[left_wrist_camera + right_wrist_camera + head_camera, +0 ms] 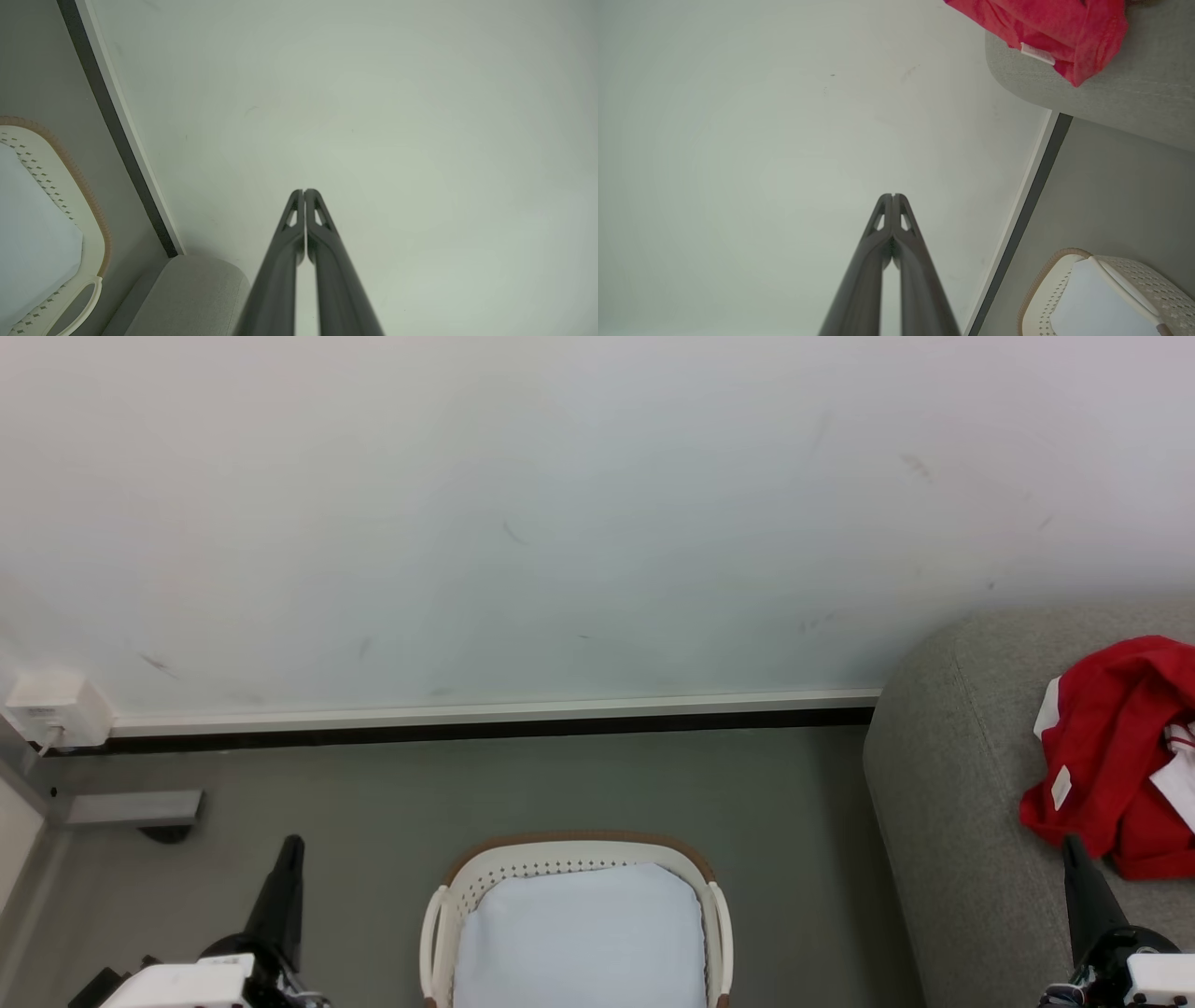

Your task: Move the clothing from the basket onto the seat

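In the basket [560, 854], pale cloth [581, 938].

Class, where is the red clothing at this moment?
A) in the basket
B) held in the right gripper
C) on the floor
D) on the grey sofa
D: the clothing lies heaped on the sofa, and the basket shows its pale lining, nothing red.

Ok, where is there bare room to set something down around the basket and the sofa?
Bare grey floor lies between the basket and the sofa, and in the strip from the basket's far rim to the skirting board. The sofa's rounded left edge is bare too. Crowded: the sofa's right, under the red clothing.
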